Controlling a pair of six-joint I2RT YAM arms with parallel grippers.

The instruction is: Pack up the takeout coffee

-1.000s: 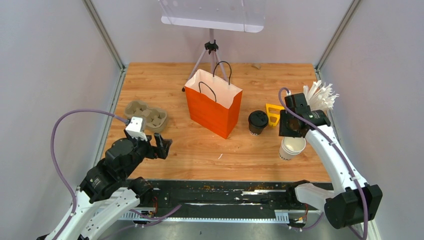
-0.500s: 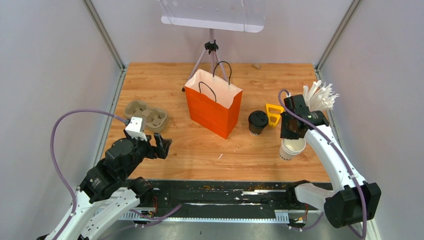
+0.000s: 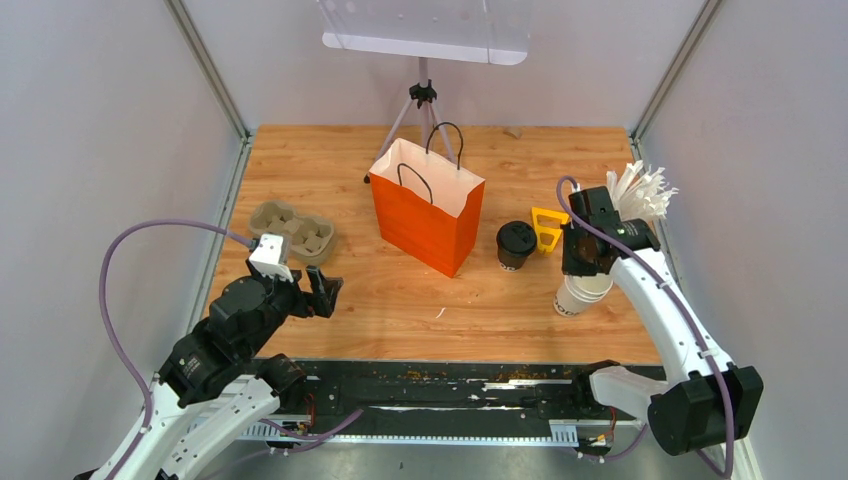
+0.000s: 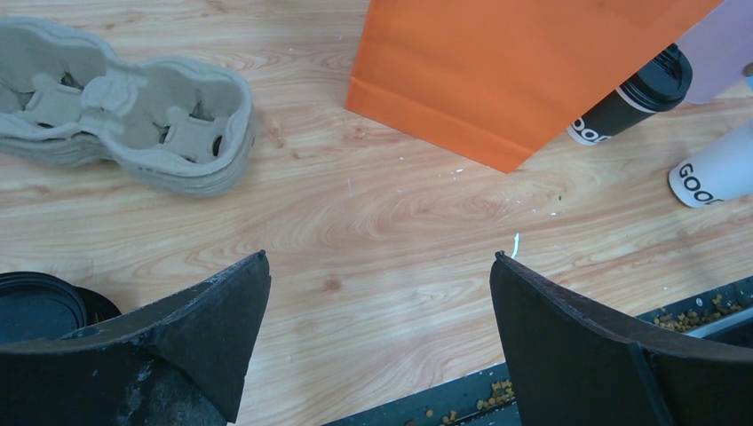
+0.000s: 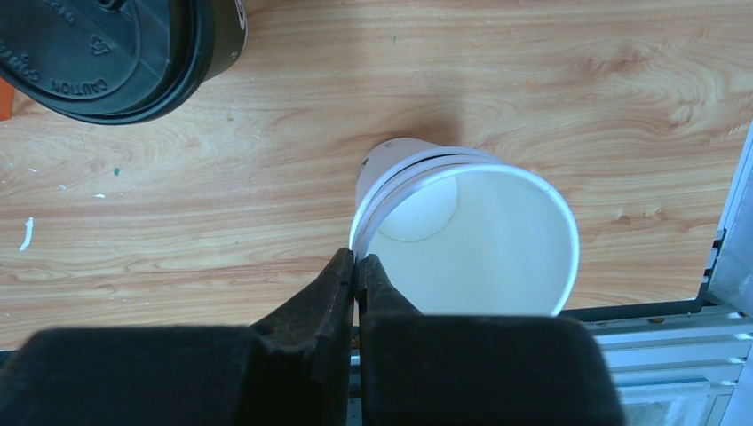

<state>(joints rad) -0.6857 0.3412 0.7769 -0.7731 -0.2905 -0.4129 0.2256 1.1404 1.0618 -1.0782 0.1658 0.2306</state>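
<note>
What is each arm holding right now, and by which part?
Right gripper: jaws shut on the near rim of the lidless white cup. Left gripper: jaws open, nothing held.

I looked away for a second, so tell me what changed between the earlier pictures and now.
The right pincer closed on the rim of the stack of white cups, which now leans slightly, its base shifted left. The left pincer stayed open and still; the orange bag, black lidded cup and pulp tray did not move.
</note>
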